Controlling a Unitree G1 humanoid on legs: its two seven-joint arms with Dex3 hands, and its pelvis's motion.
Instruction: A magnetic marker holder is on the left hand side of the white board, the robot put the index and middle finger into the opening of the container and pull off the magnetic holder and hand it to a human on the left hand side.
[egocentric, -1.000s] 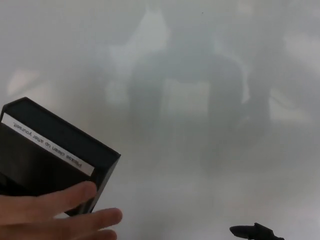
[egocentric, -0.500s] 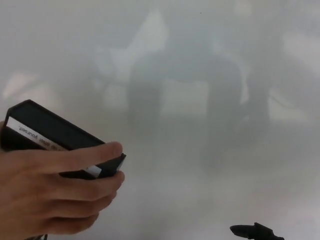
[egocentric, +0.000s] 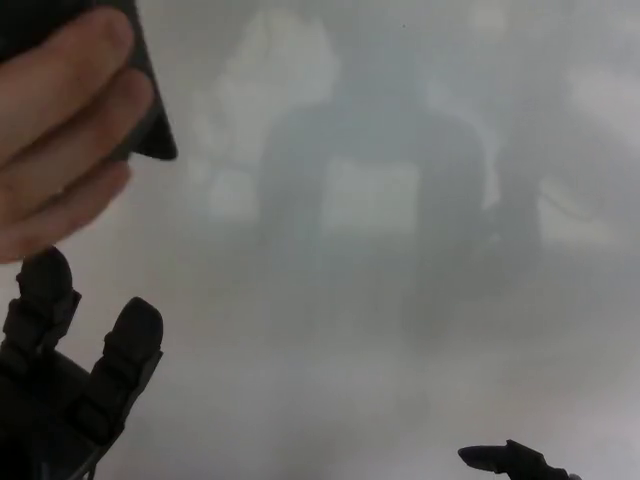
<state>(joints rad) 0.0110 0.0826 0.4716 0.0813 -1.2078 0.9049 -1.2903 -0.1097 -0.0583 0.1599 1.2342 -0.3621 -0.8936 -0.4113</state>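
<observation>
Black and boxy, the holder (egocentric: 140, 120) sits at the top left corner of the whiteboard (egocentric: 400, 300) view, mostly cut off by the frame edge, with only its lower corner showing. A person's hand (egocentric: 60, 140) is wrapped around it, fingers lying across its front face. Below the holder, in the lower left corner, the robot's left hand (egocentric: 70, 385) is raised with its thick fingers spread apart and holding nothing; it is clear of the holder and of the person's hand. Far from the holder, at the bottom right edge, only a dark tip of the right hand (egocentric: 510, 460) shows, and whether its fingers are apart or together cannot be told. The whiteboard fills the background, carrying dim grey reflections.
</observation>
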